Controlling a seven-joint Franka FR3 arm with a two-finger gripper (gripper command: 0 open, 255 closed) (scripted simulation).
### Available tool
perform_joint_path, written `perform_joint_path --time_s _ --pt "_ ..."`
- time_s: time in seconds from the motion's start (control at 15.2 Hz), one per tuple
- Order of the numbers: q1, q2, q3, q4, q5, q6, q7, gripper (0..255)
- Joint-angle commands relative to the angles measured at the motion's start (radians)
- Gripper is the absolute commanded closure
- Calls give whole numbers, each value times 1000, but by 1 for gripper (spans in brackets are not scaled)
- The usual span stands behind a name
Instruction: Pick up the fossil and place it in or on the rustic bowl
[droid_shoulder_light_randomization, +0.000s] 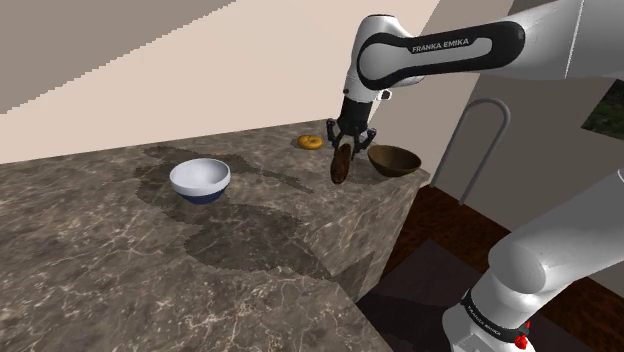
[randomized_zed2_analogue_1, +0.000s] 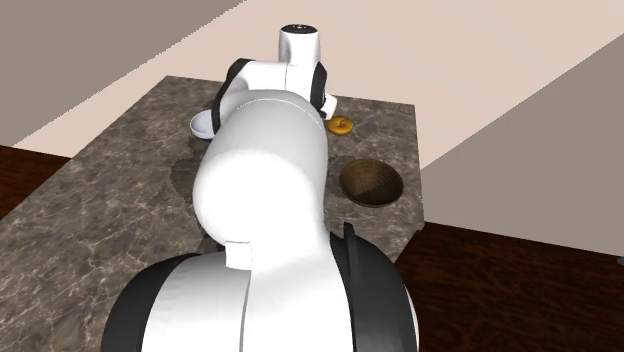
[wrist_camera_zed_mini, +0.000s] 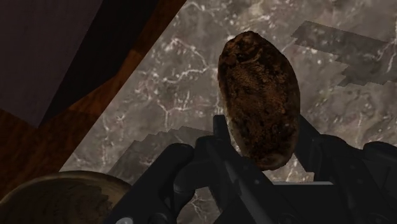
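The fossil (droid_shoulder_light_randomization: 341, 165) (wrist_camera_zed_mini: 259, 95) is a dark brown, rough oval lump. My gripper (droid_shoulder_light_randomization: 346, 146) (wrist_camera_zed_mini: 261, 149) is shut on it and holds it hanging above the marble counter, close to the counter's edge. The rustic bowl (droid_shoulder_light_randomization: 393, 160) (randomized_zed2_analogue_1: 372, 181) (wrist_camera_zed_mini: 57, 194) is a brown, wood-like dish standing on the counter corner, just to the shoulder view's right of the held fossil. In the second exterior view the arm's white body hides the gripper and the fossil.
A white and blue bowl (droid_shoulder_light_randomization: 200, 180) (randomized_zed2_analogue_1: 203, 124) stands on the counter (droid_shoulder_light_randomization: 120, 250) to the shoulder view's left. An orange ring-shaped thing (droid_shoulder_light_randomization: 310, 142) (randomized_zed2_analogue_1: 340, 125) lies behind the gripper. The counter ends beside the rustic bowl, with dark wood floor (droid_shoulder_light_randomization: 450, 230) below.
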Motion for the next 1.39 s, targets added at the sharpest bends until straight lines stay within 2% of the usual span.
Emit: perform_joint_path --time_s 0.0,0.4,0.53,0.59,0.66,1.19,1.32 --pt "-1 -1 -2 26 -1 -28 1 255" --pt "-3 -5 -8 97 -4 -102 4 255" --pt "-20 -27 -43 77 -4 -107 -49 255" --pt "-12 -22 -28 81 -2 -105 -26 255" --pt "-12 -22 -28 81 -2 -105 -26 0" --pt "86 -83 89 -209 -107 247 -162 0" --pt "91 -78 100 -238 -121 290 -166 0"
